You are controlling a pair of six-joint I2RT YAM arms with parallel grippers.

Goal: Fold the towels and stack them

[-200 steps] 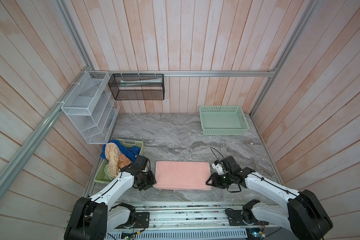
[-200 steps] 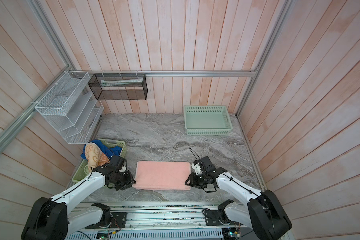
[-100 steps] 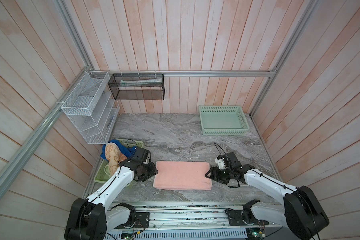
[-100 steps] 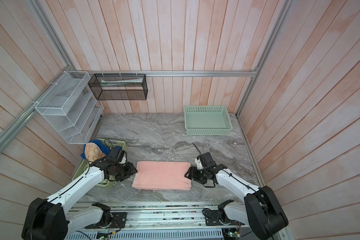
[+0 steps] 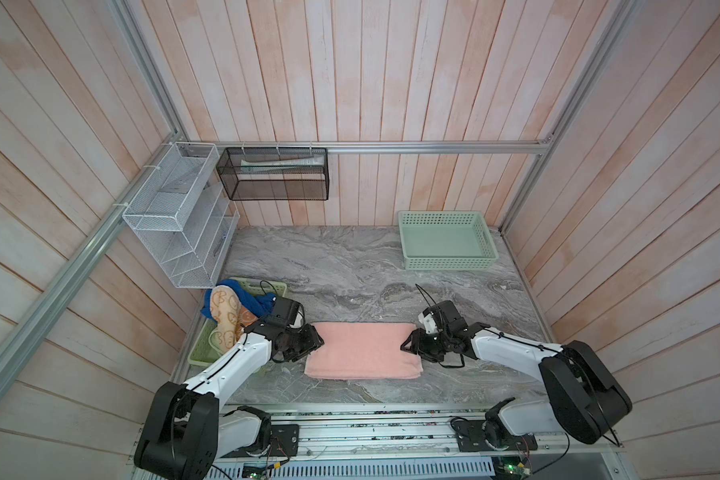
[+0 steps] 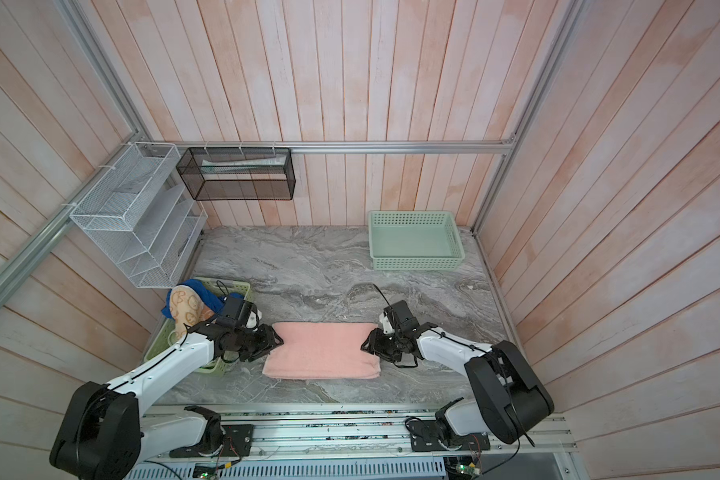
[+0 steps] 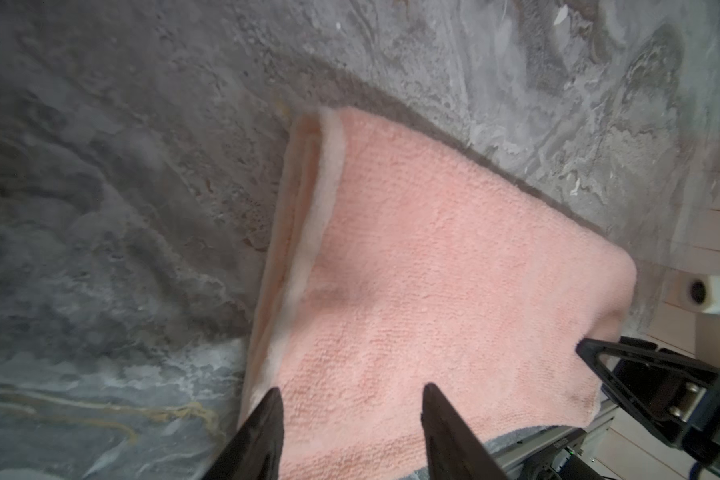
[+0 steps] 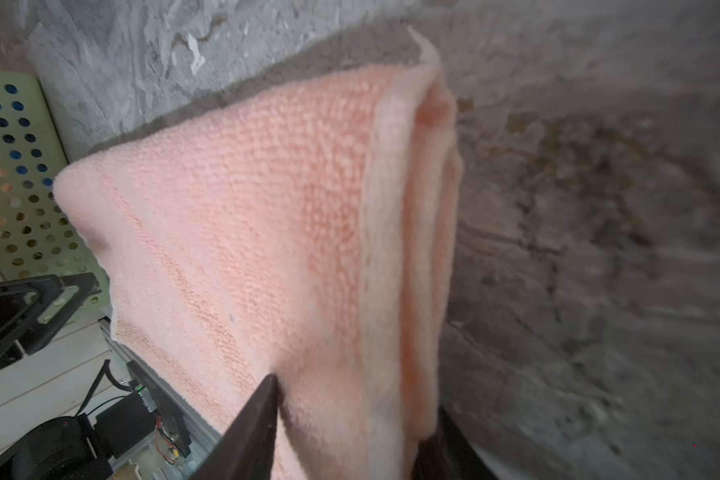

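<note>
Grey marble desk (image 5: 350, 266): folded pink towel (image 5: 362, 351) near the front edge, left gripper (image 7: 350, 388) spread over one end, right gripper (image 8: 354, 399) closing on the other.

Three towels in sight: one pink towel (image 5: 362, 351), one blue towel (image 5: 250, 297), one cream towel (image 5: 225, 311) with orange figures. No fourth to be made out.

Two pale green baskets: near basket (image 5: 200, 351), far basket (image 5: 447, 262).

Two wire racks: one white rack (image 5: 175, 220), one black rack (image 5: 273, 185), with one pale tube (image 5: 281, 164) inside.

Two arms: left arm (image 5: 233, 365), right arm (image 5: 512, 349). Two grippers: left gripper (image 5: 320, 341), right gripper (image 5: 406, 345), two fingers (image 7: 262, 432) apiece.

One grey marbled surface (image 5: 350, 270).
</note>
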